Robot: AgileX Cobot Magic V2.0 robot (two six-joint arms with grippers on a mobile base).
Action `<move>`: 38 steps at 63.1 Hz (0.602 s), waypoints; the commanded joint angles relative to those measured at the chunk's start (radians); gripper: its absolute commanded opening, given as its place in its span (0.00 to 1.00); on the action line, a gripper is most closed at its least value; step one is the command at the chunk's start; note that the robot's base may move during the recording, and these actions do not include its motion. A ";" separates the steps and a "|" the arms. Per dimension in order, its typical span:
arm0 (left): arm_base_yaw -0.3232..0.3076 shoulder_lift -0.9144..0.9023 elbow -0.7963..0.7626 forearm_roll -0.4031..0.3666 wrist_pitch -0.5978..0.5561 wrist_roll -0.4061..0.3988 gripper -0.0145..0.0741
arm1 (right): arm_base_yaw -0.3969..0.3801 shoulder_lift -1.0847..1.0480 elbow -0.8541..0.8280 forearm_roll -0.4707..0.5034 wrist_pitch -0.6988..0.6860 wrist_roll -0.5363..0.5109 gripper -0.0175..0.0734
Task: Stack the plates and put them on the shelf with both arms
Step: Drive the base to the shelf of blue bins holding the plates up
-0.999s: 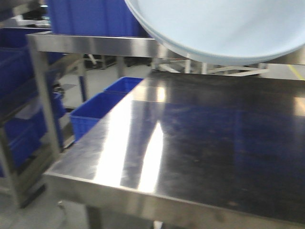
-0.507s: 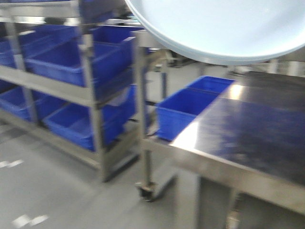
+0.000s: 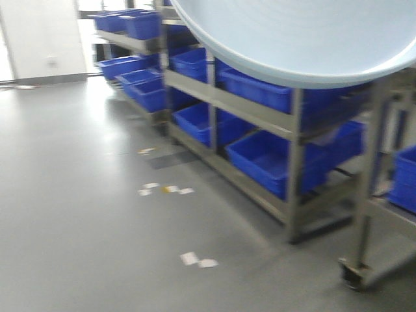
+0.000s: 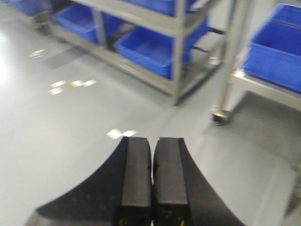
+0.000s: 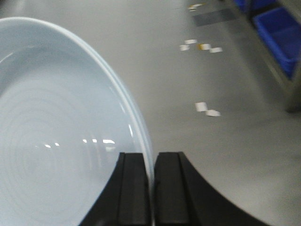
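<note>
Grey floor [image 3: 78,214] spans the area in front of the steel rack [image 3: 296,195], whose tiers carry blue crates [image 3: 260,159]. The pale plate [image 3: 305,39] is held aloft, level with the rack's upper tier in the front view. The right hand [image 5: 151,157] is clamped on the plate's rim, one finger on each side. The left hand [image 4: 151,141] has its fingers pressed together on nothing, above the floor near the rack's foot.

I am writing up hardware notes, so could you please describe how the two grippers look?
Both look alike. The left gripper has two matte black, blocky rectangular fingers on a black base that flares outward in curves. The right gripper shows the same black fingers and flared base. No cables or sleeves show; any markings are too blurred to read.
</note>
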 commanded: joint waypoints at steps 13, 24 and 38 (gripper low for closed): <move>0.002 -0.003 -0.030 0.001 -0.083 -0.010 0.26 | 0.000 -0.016 -0.031 0.019 -0.088 -0.003 0.25; 0.002 -0.003 -0.030 0.001 -0.083 -0.010 0.26 | 0.000 -0.016 -0.031 0.019 -0.088 -0.003 0.25; 0.002 -0.003 -0.030 0.001 -0.083 -0.010 0.26 | 0.000 -0.016 -0.031 0.019 -0.088 -0.003 0.25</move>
